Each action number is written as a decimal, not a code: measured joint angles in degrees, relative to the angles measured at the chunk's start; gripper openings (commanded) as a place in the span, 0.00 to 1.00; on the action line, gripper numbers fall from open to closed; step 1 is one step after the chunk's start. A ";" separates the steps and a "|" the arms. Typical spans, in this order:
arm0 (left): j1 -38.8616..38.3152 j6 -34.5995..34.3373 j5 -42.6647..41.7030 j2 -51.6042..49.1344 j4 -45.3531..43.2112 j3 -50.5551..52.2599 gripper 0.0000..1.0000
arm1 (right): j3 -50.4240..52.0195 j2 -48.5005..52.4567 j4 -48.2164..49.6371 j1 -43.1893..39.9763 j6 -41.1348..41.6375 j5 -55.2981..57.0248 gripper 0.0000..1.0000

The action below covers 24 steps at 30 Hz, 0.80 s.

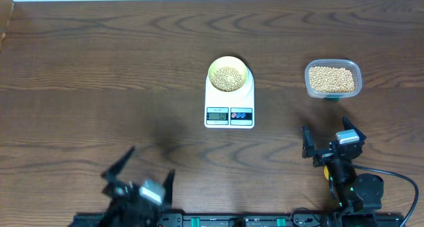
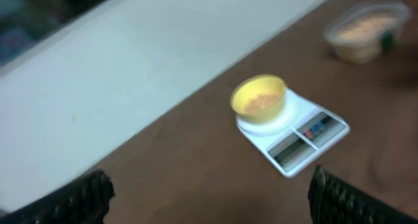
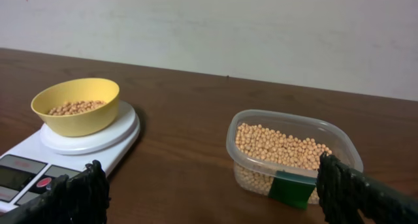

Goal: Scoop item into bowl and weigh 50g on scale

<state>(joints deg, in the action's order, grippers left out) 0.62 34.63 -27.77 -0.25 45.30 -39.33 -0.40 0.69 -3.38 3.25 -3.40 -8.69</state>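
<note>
One scale [image 1: 229, 108] carried one bowl [image 1: 212, 75] of beans [image 1: 228, 77]; right of the scale sat one tub [image 1: 309, 68] holding more. Left jaws and right jaws both stood released, empty.

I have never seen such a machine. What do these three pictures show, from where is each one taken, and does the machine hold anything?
Two robot arms stand at a wooden table. The overhead picture looks down from above. The other two come from a camera on each wrist; the black fingers at their lower corners belong to that arm. On the table is a white scale bearing a yellow bowl of beans. Beside it is a clear tub of more beans. The left end effector and right end effector are open and hold nothing.
</note>
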 measured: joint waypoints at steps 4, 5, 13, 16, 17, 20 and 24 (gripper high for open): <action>0.00 -12.57 6.25 -0.09 -12.17 8.94 0.98 | 0.00 0.00 0.00 0.00 0.00 0.00 0.99; 0.00 -15.41 7.72 -0.11 -14.14 10.51 0.98 | 0.00 0.00 -0.02 0.00 0.00 0.00 0.99; 0.00 -27.56 15.72 -0.11 -21.53 21.24 0.98 | 0.00 0.00 -0.02 0.00 0.00 0.00 0.99; 0.00 -30.16 17.62 -0.11 -24.15 23.69 0.98 | 0.00 0.00 -0.02 0.00 0.00 0.00 0.99; 0.00 -30.58 17.86 -0.11 -24.83 24.35 0.98 | 0.00 0.00 -0.02 0.00 0.00 0.00 0.99; 0.00 -31.74 18.84 -0.11 -26.25 26.27 0.98 | 0.00 0.00 -0.02 0.00 0.00 0.00 0.99; 0.00 -32.35 19.87 -0.11 -29.99 28.44 0.98 | 0.00 0.00 -0.02 0.00 0.00 0.00 0.99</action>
<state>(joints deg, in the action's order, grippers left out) 0.62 2.28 -7.90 -0.36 15.31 -10.90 -0.40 0.69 -3.40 3.25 -3.40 -8.69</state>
